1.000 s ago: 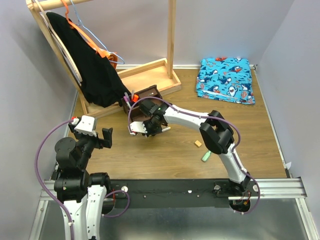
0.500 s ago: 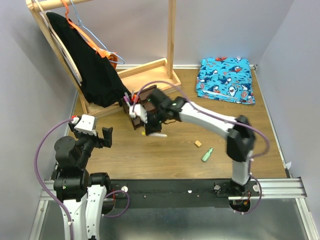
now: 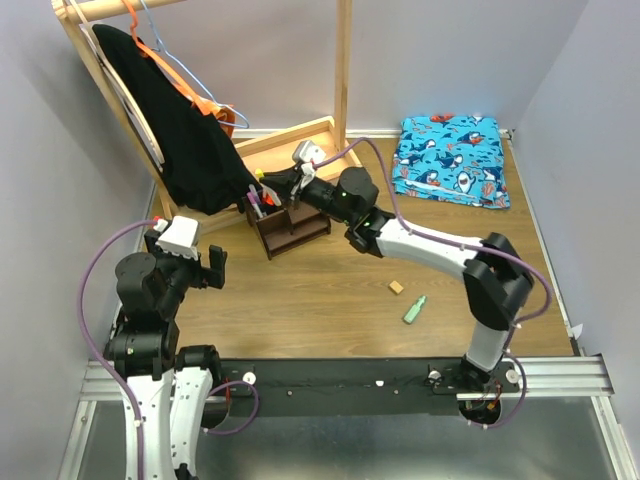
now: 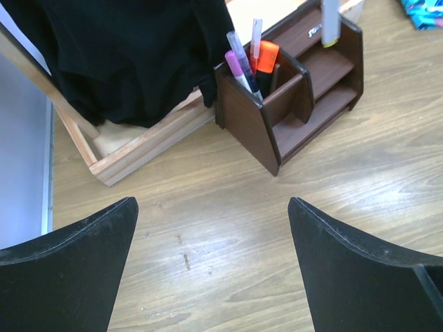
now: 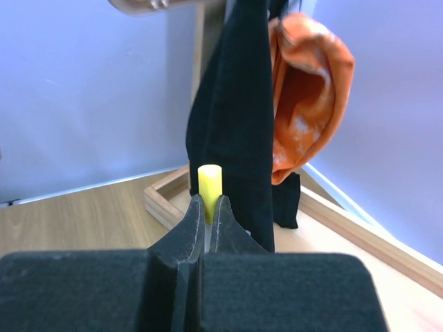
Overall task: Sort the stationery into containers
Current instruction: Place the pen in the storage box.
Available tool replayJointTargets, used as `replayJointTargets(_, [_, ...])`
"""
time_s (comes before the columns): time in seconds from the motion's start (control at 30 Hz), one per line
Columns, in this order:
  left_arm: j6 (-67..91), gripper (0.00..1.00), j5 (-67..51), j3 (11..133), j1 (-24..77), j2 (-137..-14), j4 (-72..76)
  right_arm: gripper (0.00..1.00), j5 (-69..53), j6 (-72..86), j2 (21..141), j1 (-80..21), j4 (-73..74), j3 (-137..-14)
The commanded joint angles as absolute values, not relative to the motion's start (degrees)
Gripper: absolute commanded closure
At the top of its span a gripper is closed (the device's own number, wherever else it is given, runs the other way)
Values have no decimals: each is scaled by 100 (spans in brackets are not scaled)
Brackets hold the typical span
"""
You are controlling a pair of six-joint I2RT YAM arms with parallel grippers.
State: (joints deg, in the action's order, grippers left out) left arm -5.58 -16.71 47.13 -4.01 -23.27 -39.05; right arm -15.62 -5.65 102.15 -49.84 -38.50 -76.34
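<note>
- Holds the yellow pen (image 5: 210, 181) in the right fingers (image 5: 196, 218), pressed together on its shaft, with the yellow end poking out past the tips
- Hangs that pen upright just above the organiser (image 4: 242, 121), over its back edge and behind the tall compartment; whether it touches the wood, cannot tell
- Right arm (image 3: 420, 240) stretched in from the organiser's right, above the desk (image 3: 330, 300), wrist over the organiser's rear
- Holds the left fingers (image 4: 76, 270) wide apart, high over bare desk in front of the organiser and well short of it
- Standing tilted in the tall compartment at the organiser's left end: pink pen (image 4: 234, 68), purple pen (image 4: 239, 48), a pale pen (image 4: 256, 34) and an orange marker (image 4: 267, 57), packed close together
- Lower stepped shelves on the organiser's right part, seen from the left wrist as bare brown wood
- Lying on the desk well to the organiser's right and nearer the arm bases: tan eraser (image 3: 397, 287), and near it but apart, further from the organiser, the mint highlighter (image 3: 414, 310)
- Just behind the organiser: pale rack frame (image 3: 300, 140), with a black garment (image 3: 185, 130) hanging down so that its hem reaches the organiser's left end
- Far to the organiser's right, at the back of the desk: folded blue cloth (image 3: 450, 160) with a shark print
</note>
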Motion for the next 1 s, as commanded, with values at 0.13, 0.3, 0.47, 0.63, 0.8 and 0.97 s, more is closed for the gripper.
replayJointTargets(0.13, [-633,1,-1565,4834,-396,-2733,-3815,99,-1283,-238,10916,-4878,-5370,-7725])
replayJointTargets(0.3, [-554,1,-1485,4790,-396,-2847,-3771,99,-1327,-141,11162,-4781,-5432,-7848])
replayJointTargets(0.47, [-571,1,-1424,4781,-396,-2970,-3718,99,-1424,-62,11451,-4711,-5467,-7928])
replayJointTargets(0.63, [-606,1,-1389,4816,-404,-3102,-3700,99,-1450,-18,11698,-4684,-5581,-7963])
replayJointTargets(0.8, [-650,1,-1371,4851,-404,-3155,-3735,99,-1485,140,11926,-4658,-5634,-8051])
replayJointTargets(0.97, [-659,1,-1353,4852,-396,-3182,-3744,99,-1520,193,12085,-4649,-5599,-8069])
